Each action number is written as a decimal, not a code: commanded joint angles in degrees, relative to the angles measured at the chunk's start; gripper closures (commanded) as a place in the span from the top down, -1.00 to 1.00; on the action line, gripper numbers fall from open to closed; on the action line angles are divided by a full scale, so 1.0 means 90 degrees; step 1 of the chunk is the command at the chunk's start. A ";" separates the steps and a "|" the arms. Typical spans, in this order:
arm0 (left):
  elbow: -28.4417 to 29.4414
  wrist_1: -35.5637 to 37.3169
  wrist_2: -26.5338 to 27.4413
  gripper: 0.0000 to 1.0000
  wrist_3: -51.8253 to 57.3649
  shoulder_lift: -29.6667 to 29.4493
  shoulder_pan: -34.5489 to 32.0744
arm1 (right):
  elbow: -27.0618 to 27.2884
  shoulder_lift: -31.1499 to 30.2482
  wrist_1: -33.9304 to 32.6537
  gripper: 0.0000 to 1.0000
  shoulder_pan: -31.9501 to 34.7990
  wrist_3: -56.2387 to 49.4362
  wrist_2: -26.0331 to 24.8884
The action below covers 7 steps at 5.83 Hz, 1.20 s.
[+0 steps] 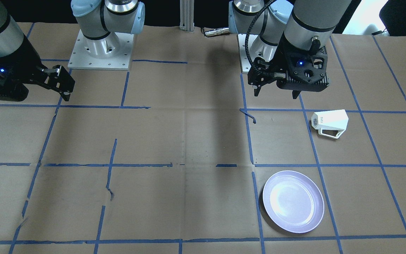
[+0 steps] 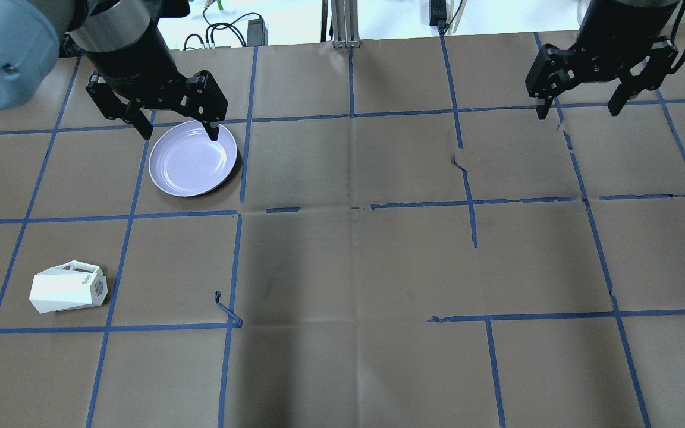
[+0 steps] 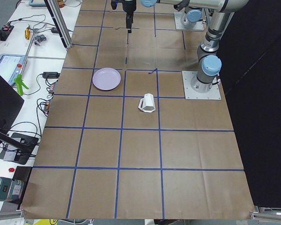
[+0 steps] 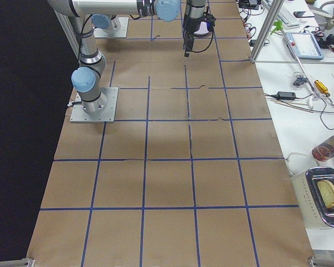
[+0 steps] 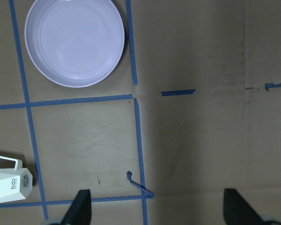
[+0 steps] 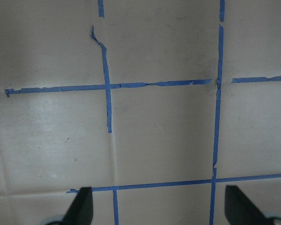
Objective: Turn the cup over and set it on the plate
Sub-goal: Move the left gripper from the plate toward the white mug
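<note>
I see my left gripper (image 2: 179,134) hanging high, pointed straight down, jaws spread and empty. The right gripper (image 2: 578,113) hangs likewise, parted. The cup (image 2: 66,289) lies on its side on the table (image 2: 354,267), well apart from the plate (image 2: 191,163).

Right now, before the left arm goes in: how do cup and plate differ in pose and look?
The cup lies on its side; the plate sits flat, face up. The cup is white and faceted; the plate is pale lavender, round, wider. Both rest on the table, on the robot's left, apart and ungripped.
</note>
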 commanded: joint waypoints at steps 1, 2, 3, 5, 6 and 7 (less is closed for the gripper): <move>-0.0094 0.0000 -0.0039 0.99 0.0000 0.0033 0.0001 | 0.0000 0.0000 0.0002 1.00 0.0000 0.0000 0.0000; -0.0095 0.0019 -0.0059 0.99 0.0000 0.0033 0.0049 | 0.0000 0.0000 0.0002 1.00 0.0000 0.0000 0.0000; -0.0066 0.0019 -0.0059 0.99 0.0107 0.0043 0.0214 | 0.0000 0.0000 0.0002 1.00 0.0000 0.0000 0.0000; -0.0153 -0.0262 0.0028 0.99 0.0905 0.0218 0.0857 | 0.0000 0.0000 0.0002 1.00 0.0000 0.0000 0.0000; -0.0424 -0.0380 0.0048 0.98 0.1054 0.0460 0.1131 | 0.0000 0.0000 0.0002 1.00 0.0000 0.0000 0.0000; -0.0727 -0.0372 0.0048 0.98 0.1848 0.0733 0.1772 | 0.0000 0.0000 -0.0007 1.00 0.0000 0.0000 0.0000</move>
